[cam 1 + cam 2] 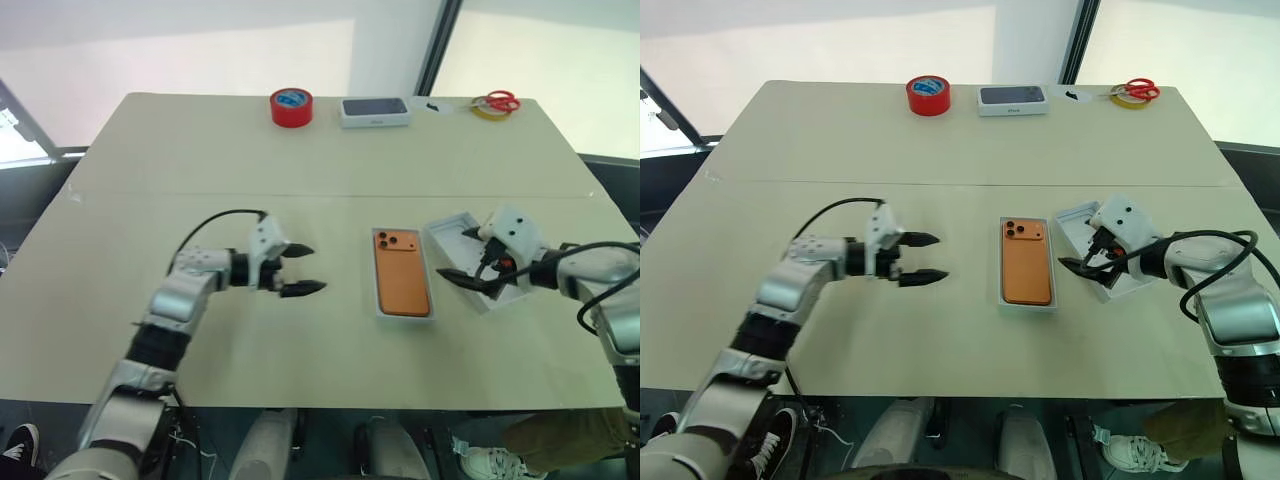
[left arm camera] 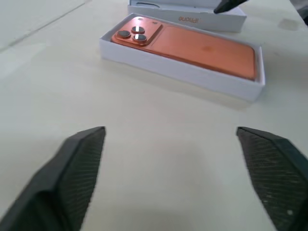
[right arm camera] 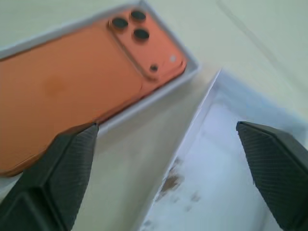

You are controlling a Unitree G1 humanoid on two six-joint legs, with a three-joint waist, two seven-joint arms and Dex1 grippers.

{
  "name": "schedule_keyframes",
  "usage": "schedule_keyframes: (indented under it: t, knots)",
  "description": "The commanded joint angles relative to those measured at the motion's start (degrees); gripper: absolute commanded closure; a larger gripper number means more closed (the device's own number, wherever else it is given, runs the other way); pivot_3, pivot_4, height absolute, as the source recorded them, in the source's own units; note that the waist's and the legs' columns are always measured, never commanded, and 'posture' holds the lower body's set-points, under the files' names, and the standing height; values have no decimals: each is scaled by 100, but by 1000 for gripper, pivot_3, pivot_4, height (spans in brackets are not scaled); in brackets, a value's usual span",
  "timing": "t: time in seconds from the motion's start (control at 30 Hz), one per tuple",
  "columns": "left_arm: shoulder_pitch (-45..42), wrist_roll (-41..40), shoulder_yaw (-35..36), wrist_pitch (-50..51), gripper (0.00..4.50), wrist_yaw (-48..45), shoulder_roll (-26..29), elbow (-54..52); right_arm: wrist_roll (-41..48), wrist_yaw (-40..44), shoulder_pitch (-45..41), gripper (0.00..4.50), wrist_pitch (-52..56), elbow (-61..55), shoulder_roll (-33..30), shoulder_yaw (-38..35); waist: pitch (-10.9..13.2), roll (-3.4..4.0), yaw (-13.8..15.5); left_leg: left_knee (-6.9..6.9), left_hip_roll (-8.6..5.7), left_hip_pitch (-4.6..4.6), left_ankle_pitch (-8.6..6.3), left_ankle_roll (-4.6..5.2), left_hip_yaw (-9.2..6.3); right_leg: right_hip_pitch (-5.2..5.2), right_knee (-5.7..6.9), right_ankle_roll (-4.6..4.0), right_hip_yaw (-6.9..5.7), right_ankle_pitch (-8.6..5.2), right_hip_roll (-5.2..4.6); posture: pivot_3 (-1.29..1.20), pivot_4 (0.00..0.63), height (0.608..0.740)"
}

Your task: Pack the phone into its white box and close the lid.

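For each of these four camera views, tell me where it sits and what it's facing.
Head views: stereo pair looking down over the table; both arms show, left end effector and right end effector open.
Left wrist: faces the phone in the white box.
Right wrist: over the lid beside the phone.
Shared: all show the phone.

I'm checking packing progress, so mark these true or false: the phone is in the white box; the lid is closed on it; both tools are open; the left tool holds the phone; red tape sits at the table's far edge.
1. The phone lies in the white box: true.
2. The lid is closed: false, it lies open-side up beside the box.
3. Both tools are open: true, left tool and right tool.
4. The left tool holds the phone: false, it is empty, apart from it.
5. Red tape at the far edge: true.
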Motion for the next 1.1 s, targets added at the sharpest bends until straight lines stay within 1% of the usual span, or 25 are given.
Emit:
schedule_keyframes:
  t: [0.03,0.1,0.13,0.27,0.37,0.5,0.7,0.87,0.9,0.93,0.97,1.03,1.1]
  knots:
    - [101,-516,386,-323,36,-347,120,-330,349,-339,-159,0,1337,-630,-88,-325,0,1,14,1,0,-1,0,0,0,0,0,-3,0,-1,-1,0,150,738]
    - [220,-557,501,-648,36,-441,190,-374,507,-527,-316,0,2077,-744,-43,-345,0,1,-3,2,-1,-4,0,2,1,-2,-1,-25,0,-7,-3,0,150,738]
    - [304,-584,537,-819,36,-517,228,-418,490,-596,-347,0,2266,-791,-129,-234,0,1,-4,3,-1,-4,-1,2,2,-2,-2,-27,1,-6,-3,0,150,738]
    - [550,-726,590,-979,36,-710,349,-617,439,-795,-544,0,2817,-772,-468,229,-1,4,-13,-2,0,-4,-1,2,3,-8,-2,-28,2,-7,-3,0,150,738]
    - [699,-772,653,-1174,36,-738,425,-703,626,-814,-778,0,3148,-735,-491,341,-1,5,-50,-4,0,-8,0,3,3,-14,-2,-28,2,-7,-3,0,150,738]
    - [920,-927,723,-1207,36,-909,629,-840,817,-960,-1222,0,3853,-642,-329,512,-1,7,-158,-2,0,-11,1,4,3,-14,-1,-26,2,-6,-3,0,150,738]
    - [1161,-995,719,-1237,36,-955,790,-1023,929,-1090,-1516,0,4061,-444,-379,869,-1,7,-209,-3,0,-10,1,4,4,-15,0,-26,3,-6,-2,0,150,738]
    - [1270,-1033,712,-1148,36,-791,752,-1217,932,-1330,-1701,0,4056,-181,-23,983,-1,7,-218,-1,0,-10,1,5,4,-14,1,-21,4,-3,-2,0,150,738]
    - [1289,-1039,701,-1123,0,-762,739,-1267,948,-1343,-1696,393,4046,-192,-5,1015,-1,7,-219,-1,0,-10,1,5,4,-17,4,-21,3,-3,-2,0,150,738]
    - [1306,-1033,687,-1115,0,-738,729,-1307,942,-1382,-1684,515,4068,-188,13,1037,-1,8,-220,-1,0,-10,1,5,4,-17,6,-13,3,2,-2,0,150,738]
    - [1320,-1028,673,-1110,0,-715,719,-1340,942,-1429,-1679,905,4131,-157,69,1013,-1,8,-219,-2,0,-10,1,5,4,-18,6,-9,3,4,-2,0,150,738]
    - [1328,-1018,652,-1098,0,-665,701,-1374,890,-1496,-1657,1759,4038,-128,61,1080,-1,8,-225,-2,0,-10,1,5,4,-18,6,-7,3,5,-2,0,150,738]
    - [1325,-1013,633,-1086,0,-621,687,-1401,850,-1593,-1656,2790,4025,-72,92,1073,-1,8,-230,-2,0,-10,2,6,4,-18,6,-7,3,5,-1,0,150,738]
